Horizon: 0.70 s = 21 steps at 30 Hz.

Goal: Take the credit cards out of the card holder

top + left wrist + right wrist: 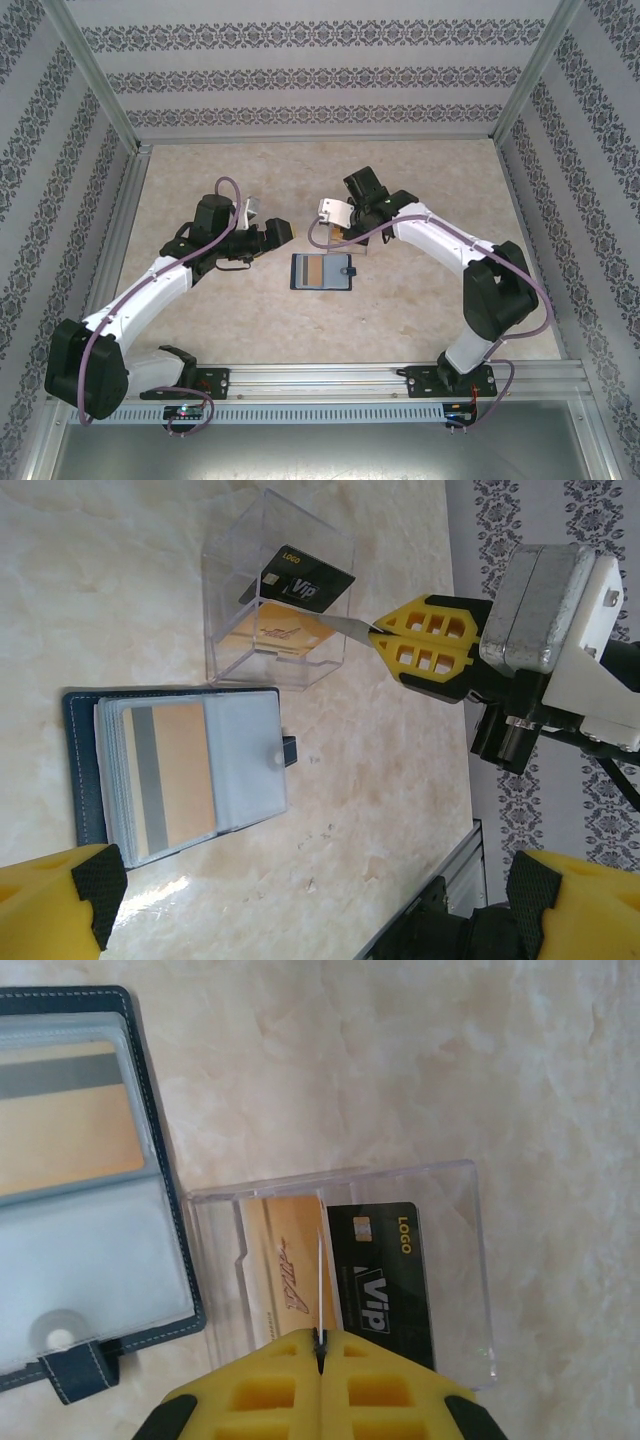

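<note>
- My left gripper (278,232) hangs left of centre in the top view. In the left wrist view its yellow fingers (50,905) sit at the two bottom corners, spread wide with nothing between them.
- The card holder (180,770) lies open and flat on the marbled table (380,810), at the lower left of the left wrist view, with its tab pointing right.
- A tan credit card (178,770) with a grey stripe sits in the holder's clear sleeve.
- My right gripper (320,1345), at the bottom edge of its wrist view, has its jaws pressed together on a thin pale card (319,1280), seen edge-on.
- That card's far end reaches the clear plastic box (450,1260), which stands just beside the holder. I cannot tell whether the card is inside it.
- In the box lie a black VIP card (385,1280) and a gold card (285,1280), side by side.
</note>
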Each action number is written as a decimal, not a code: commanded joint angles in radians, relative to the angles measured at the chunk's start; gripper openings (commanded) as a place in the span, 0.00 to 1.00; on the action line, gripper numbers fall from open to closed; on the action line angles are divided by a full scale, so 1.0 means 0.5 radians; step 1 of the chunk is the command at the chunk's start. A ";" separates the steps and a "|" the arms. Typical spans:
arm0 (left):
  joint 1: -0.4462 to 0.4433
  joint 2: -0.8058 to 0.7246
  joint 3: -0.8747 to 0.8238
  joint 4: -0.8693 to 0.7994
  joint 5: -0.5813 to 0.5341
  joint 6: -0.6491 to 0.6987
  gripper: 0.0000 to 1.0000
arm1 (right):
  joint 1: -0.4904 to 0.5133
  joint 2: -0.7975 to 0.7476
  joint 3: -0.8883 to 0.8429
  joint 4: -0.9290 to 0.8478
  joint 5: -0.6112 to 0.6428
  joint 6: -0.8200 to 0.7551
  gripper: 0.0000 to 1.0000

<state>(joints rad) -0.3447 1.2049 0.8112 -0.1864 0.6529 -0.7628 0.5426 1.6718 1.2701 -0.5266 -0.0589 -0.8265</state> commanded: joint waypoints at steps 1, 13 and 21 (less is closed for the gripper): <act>0.025 -0.044 -0.025 -0.060 -0.017 0.020 1.00 | -0.022 0.047 0.071 0.044 0.056 -0.107 0.00; 0.025 -0.034 -0.020 -0.072 -0.011 0.028 0.99 | -0.070 0.186 0.138 0.096 0.017 -0.100 0.00; 0.024 -0.033 -0.028 -0.075 -0.011 0.029 1.00 | -0.090 0.253 0.190 0.097 -0.021 -0.116 0.00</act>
<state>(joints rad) -0.3447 1.2049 0.8108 -0.2028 0.6498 -0.7628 0.5121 1.7752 1.3384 -0.4786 -0.0494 -0.8684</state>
